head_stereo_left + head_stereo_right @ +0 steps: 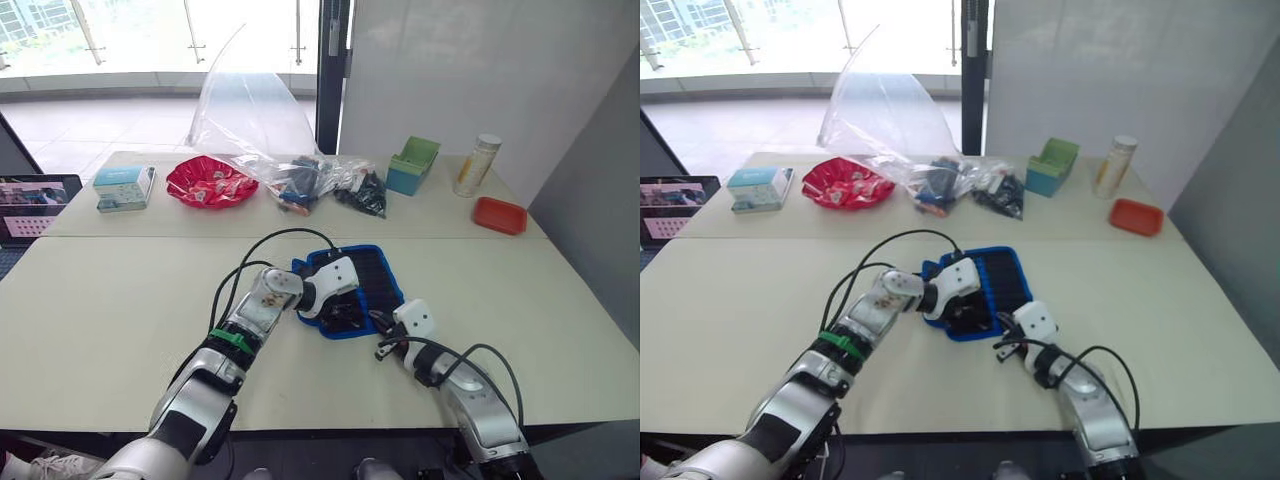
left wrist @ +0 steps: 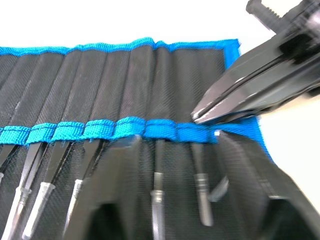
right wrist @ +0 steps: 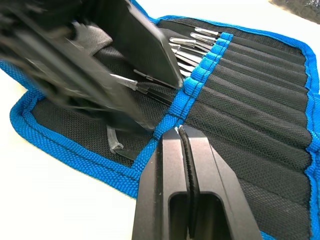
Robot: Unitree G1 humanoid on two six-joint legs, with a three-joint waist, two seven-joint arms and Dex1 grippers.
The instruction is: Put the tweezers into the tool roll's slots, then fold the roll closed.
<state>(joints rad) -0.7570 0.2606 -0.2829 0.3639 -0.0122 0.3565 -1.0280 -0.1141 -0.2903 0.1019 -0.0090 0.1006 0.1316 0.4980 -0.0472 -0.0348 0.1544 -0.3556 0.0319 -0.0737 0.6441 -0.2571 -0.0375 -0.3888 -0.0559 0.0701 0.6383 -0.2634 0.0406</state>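
You are seeing several slim black metal tweezers [image 2: 156, 200] sitting slotted in the open blue-edged fabric tool roll [image 1: 372, 272]; folding remains. Right claw [image 3: 181, 134] is pressed together; left claw [image 2: 165, 165] is spread.

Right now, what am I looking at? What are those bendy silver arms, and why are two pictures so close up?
Those are a robot's two arms, seen by cameras in its head looking down at a table. Each arm ends in a hand with two black fingers. The left hand and the right hand both reach to a blue tool roll lying open.

The two close-up pictures come from small cameras on the wrists. There you see the roll's black inside, its slots under a blue band, and thin tweezers already tucked in. The right hand's fingers are pressed shut, their tips at the band.

At the back lie a clear plastic bag, a red bowl and a green box.
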